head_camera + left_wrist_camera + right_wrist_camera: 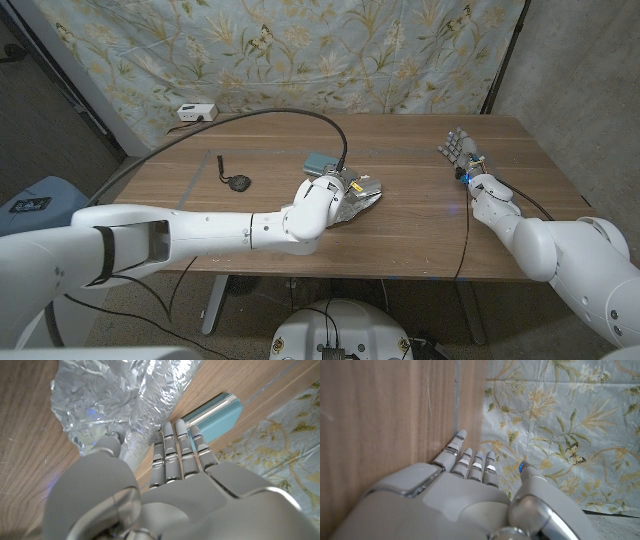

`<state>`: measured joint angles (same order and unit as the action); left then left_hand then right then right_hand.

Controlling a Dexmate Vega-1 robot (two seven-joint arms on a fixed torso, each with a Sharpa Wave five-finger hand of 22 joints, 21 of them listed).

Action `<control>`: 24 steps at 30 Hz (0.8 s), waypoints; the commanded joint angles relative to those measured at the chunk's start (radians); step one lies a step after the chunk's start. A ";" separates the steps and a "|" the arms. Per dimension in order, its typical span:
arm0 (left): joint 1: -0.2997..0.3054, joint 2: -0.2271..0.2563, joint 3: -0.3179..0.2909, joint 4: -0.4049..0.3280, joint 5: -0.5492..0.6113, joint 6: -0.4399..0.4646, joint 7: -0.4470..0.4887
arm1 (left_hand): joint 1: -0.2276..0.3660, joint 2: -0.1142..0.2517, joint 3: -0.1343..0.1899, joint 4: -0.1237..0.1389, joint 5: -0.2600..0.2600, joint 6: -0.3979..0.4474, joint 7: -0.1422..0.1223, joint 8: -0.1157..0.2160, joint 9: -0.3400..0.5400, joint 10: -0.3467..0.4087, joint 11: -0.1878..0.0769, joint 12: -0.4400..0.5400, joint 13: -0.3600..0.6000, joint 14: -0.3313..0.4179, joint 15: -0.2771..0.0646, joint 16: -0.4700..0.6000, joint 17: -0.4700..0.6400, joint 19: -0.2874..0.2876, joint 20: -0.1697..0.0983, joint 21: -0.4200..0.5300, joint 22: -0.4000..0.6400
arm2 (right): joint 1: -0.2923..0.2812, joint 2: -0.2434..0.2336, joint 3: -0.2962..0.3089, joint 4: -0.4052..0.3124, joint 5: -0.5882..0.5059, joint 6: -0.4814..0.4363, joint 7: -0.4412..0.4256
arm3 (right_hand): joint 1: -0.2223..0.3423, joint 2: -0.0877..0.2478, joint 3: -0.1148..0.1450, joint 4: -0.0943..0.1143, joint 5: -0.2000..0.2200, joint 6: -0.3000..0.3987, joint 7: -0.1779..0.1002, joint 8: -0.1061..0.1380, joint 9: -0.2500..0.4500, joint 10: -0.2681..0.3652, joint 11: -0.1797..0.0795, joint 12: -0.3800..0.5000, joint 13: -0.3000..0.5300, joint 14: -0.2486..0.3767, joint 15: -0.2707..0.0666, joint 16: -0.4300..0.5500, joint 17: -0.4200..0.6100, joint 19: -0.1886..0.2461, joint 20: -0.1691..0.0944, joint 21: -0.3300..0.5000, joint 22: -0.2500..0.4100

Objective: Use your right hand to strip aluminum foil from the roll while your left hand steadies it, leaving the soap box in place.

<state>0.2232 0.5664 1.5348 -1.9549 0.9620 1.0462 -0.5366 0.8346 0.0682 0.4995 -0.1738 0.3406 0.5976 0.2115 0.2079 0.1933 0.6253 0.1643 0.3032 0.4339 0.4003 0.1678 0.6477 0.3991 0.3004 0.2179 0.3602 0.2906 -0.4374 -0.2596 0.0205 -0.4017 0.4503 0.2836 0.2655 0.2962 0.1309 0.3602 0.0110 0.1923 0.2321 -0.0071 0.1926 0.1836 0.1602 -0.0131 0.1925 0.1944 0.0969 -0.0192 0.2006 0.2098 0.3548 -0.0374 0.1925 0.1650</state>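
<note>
The foil roll [362, 194] lies at the table's middle with crumpled foil [107, 395] pulled out from it. My left hand [332, 193] is over the roll's near end. In the left wrist view its fingers [175, 455] reach out straight beside the roll's tube [134, 442], with the thumb [107, 446] on the tube's other side; no closed grip shows. The teal soap box [318, 161] [216, 416] sits just behind the roll. My right hand [460, 150] [470, 490] stands far to the right, fingers straight and apart, holding nothing.
A black puck with a short stick [236, 182] lies left of the roll. A black cable [290, 114] arcs over the table to my left wrist. A white socket box [195, 112] sits at the back left edge. A floral cloth [330, 50] hangs behind.
</note>
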 commanded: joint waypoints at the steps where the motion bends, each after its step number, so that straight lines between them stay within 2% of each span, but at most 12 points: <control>1: 0.129 -0.008 -0.141 0.030 0.153 -0.119 -0.048 | 0.021 0.003 0.011 0.001 0.010 0.010 -0.001 0.004 0.003 0.014 -0.004 0.005 0.006 0.011 -0.005 0.008 0.002 0.015 -0.001 0.012 0.002 | 0.055 0.010 0.024 0.059 -0.060 -0.025 0.047 | -0.008 0.002 0.002 -0.005 -0.001 0.009 -0.001 0.004 0.005 0.004 -0.005 0.006 0.002 0.006 0.000 0.009 0.002 0.002 0.004 0.001 0.006; 8: 0.207 -0.016 -0.234 0.042 0.226 -0.198 -0.073 | 0.031 0.002 0.013 0.000 0.014 0.015 -0.002 0.004 0.004 0.020 -0.005 0.005 0.011 0.013 -0.006 0.013 0.002 0.018 0.000 0.014 0.001 | 0.066 0.010 -0.010 0.059 -0.032 0.036 0.081 | -0.009 0.002 0.002 -0.005 -0.001 0.009 -0.002 0.004 0.005 0.004 -0.004 0.005 0.002 0.007 0.000 0.009 0.002 0.003 0.005 0.001 0.006; 16: 0.280 -0.031 -0.330 0.061 0.282 -0.279 -0.098 | 0.036 0.001 0.015 0.002 0.017 0.015 -0.001 0.002 0.004 0.018 -0.004 0.002 0.016 0.011 -0.005 0.014 0.000 0.019 0.000 0.016 0.001 | 0.054 0.003 -0.085 0.047 0.028 0.217 0.145 | -0.010 0.000 0.002 -0.006 -0.002 0.010 0.000 0.004 0.005 0.005 -0.002 0.006 0.002 0.007 0.003 0.009 0.002 0.005 0.008 0.002 0.006; 24: 0.337 -0.044 -0.400 0.077 0.334 -0.347 -0.092 | 0.040 0.001 0.016 0.003 0.020 0.015 -0.003 0.001 0.005 0.018 -0.003 0.001 0.020 0.009 -0.004 0.015 -0.001 0.019 0.000 0.017 0.000 | 0.050 -0.009 -0.162 0.036 0.093 0.272 0.146 | -0.011 0.001 0.002 -0.006 -0.002 0.011 0.000 0.004 0.005 0.007 -0.001 0.006 0.002 0.008 0.006 0.009 0.002 0.006 0.010 0.002 0.006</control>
<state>0.4722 0.5386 1.2439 -1.9005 1.2176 0.7996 -0.6212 0.8624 0.0698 0.5077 -0.1710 0.3553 0.6074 0.2107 0.2079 0.1932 0.6415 0.1589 0.3034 0.4484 0.4074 0.1607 0.6584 0.3992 0.3110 0.2179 0.3741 0.2877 -0.3908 -0.2540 -0.0528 -0.3484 0.4667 0.4222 0.3811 0.2932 0.1338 0.3602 0.0111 0.1923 0.2340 -0.0090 0.1925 0.1835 0.1601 -0.0131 0.1925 0.1944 0.0969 -0.0192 0.2006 0.2098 0.3550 -0.0372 0.1925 0.1650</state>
